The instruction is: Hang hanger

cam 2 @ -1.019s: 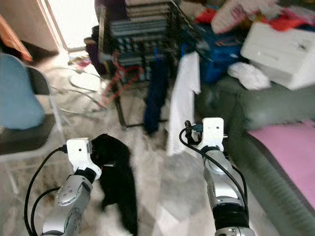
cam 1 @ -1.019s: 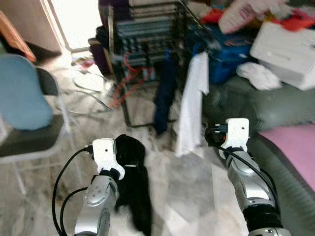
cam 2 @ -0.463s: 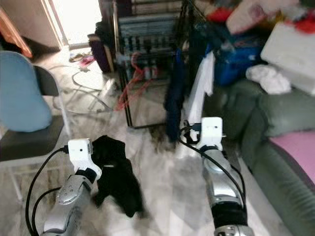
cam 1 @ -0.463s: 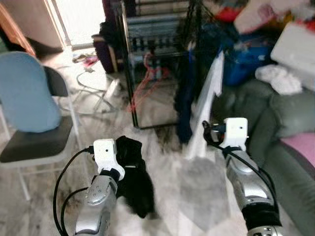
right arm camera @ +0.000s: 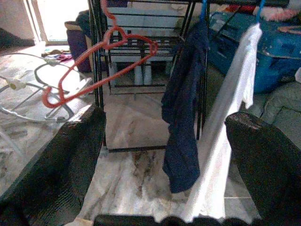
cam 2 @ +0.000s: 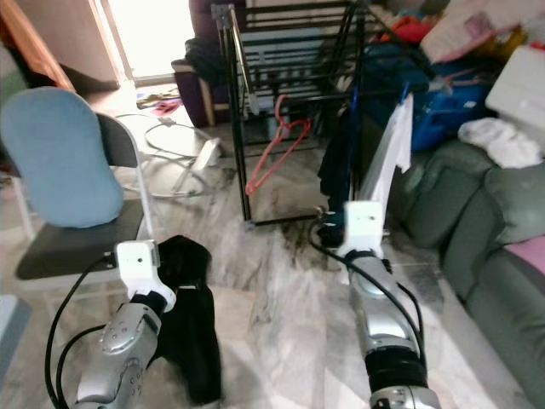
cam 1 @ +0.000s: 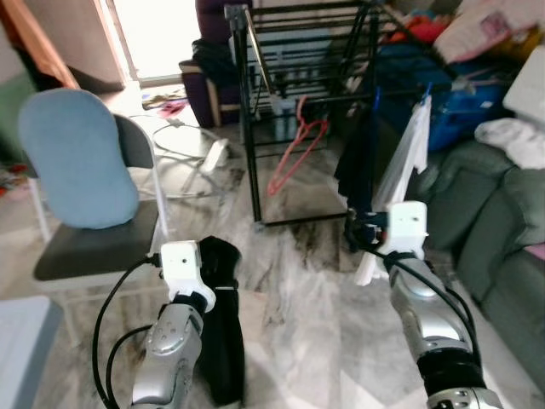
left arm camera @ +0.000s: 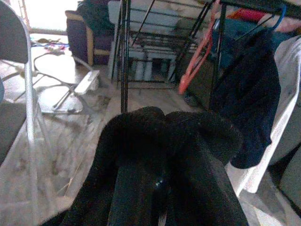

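Observation:
A black garment hangs from my left gripper, low over the floor, and drapes over its fingers in the left wrist view, where the black garment hides them. No hanger can be made out in it. My right gripper is open and holds nothing; its fingers stand wide apart. Ahead stands a black drying rack. On it hang an empty red hanger, a dark blue garment and a white garment on blue hangers.
A folding chair with a blue back stands at the left. A green sofa is on the right, with a blue tub and piled laundry behind it. Cables lie on the marble floor by the rack.
The whole view has shifted as I moved: the chair now sits closer and more central, and the rack further right. Both arms keep their pose, and the black garment still hangs from the left one.

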Robot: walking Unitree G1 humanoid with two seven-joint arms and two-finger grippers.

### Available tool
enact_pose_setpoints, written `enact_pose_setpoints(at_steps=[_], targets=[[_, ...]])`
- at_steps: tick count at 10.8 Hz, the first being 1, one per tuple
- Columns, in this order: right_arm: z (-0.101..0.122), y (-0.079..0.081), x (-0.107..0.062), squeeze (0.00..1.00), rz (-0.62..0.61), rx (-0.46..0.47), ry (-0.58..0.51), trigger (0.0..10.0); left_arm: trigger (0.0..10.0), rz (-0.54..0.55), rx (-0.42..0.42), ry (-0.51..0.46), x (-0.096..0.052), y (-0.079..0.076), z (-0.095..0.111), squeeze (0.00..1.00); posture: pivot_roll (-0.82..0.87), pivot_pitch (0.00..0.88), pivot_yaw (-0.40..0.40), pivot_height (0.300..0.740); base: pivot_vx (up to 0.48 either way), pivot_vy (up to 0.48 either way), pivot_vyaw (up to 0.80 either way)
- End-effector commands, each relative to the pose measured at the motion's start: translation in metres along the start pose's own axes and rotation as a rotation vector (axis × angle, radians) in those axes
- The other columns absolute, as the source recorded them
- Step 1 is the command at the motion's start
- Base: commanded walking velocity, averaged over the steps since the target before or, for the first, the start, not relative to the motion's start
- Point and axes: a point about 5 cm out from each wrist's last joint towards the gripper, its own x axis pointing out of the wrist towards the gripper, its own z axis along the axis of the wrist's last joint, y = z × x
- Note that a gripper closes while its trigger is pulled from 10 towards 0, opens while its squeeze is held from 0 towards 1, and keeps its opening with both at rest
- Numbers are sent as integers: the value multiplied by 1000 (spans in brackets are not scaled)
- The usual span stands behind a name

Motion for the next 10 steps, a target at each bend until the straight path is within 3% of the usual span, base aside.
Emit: enact_pose_setpoints(at_steps=[1,2,7,10], targets=[[4,10,2,0,30,0,-11,10000,10000,-9,3,-48,0,2,9,0,-55,0,33,740,0,0,0],[4,10,2,0,30,-1,-12,10000,10000,-17,1,-54,0,1,10,0,-56,0,33,740,0,0,-475],[4,9,2,0,33,-14,-16,10000,10000,-21,2,-51,2,-2,8,0,-69,0,28,740,368,0,0],[5,8,2,0,33,-18,-18,10000,10000,-21,-8,-46,2,-4,6,0,-71,0,27,740,394,275,0]])
